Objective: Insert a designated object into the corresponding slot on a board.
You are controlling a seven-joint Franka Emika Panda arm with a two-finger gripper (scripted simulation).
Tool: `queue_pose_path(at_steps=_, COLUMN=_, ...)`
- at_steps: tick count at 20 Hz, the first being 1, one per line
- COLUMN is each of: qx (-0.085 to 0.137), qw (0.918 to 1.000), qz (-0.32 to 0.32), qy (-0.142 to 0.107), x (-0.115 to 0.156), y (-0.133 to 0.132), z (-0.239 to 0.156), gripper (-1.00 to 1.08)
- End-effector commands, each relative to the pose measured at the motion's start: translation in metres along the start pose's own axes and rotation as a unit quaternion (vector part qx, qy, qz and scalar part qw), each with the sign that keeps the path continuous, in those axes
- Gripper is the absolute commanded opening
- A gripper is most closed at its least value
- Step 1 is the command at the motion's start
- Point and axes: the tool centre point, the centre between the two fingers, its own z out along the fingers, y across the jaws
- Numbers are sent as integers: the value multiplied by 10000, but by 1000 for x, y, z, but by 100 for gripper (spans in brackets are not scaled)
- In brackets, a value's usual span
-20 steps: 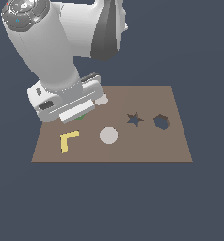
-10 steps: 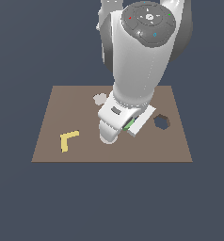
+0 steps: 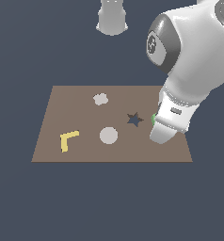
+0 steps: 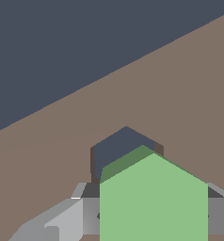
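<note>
I have the arm [image 3: 194,61] leaning over the board [image 3: 76,103] at the exterior view's right end. In that view the hand hides most of what it carries; only a sliver of the green block [image 3: 153,118] shows at its edge, just beside the star cutout [image 3: 134,119].

On the wrist view the tool [image 4: 154,216] is closed on the block [image 4: 154,197], a grey finger [image 4: 62,221] pressed on one side of it and another on the opposite side. The block hangs with one corner pointing ahead, and the hexagonal slot [image 4: 118,150] lies right in front of and partly under it, its dark floor and brown inner walls showing past the block's leading edge. I cannot tell whether the block touches the board or sits a little above it.

Elsewhere on the board I see a yellow L-piece [image 3: 68,140], a pale disc [image 3: 108,135] and a pale lobed piece [image 3: 100,99], all well apart from the tool.
</note>
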Motion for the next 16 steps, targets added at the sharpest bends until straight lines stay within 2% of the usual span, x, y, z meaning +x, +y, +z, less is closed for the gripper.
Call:
queue_pose_path(at_steps=1, qx=-4, qw=9999, qz=-103, qy=-3, x=8, y=-6, z=0, gripper=-100)
queue_pose_path(at_steps=11, qx=-2, qw=9999, qz=-138, qy=-1, x=11, y=-9, z=10, gripper=-100)
queue_pose_path(at_steps=12, qx=-2, qw=9999, qz=-138, qy=-1, x=11, y=-9, z=10, gripper=100)
queue_pose_path(at_steps=16, qx=-2, qw=9999, qz=-138, qy=-1, x=11, y=-9, z=10, gripper=100)
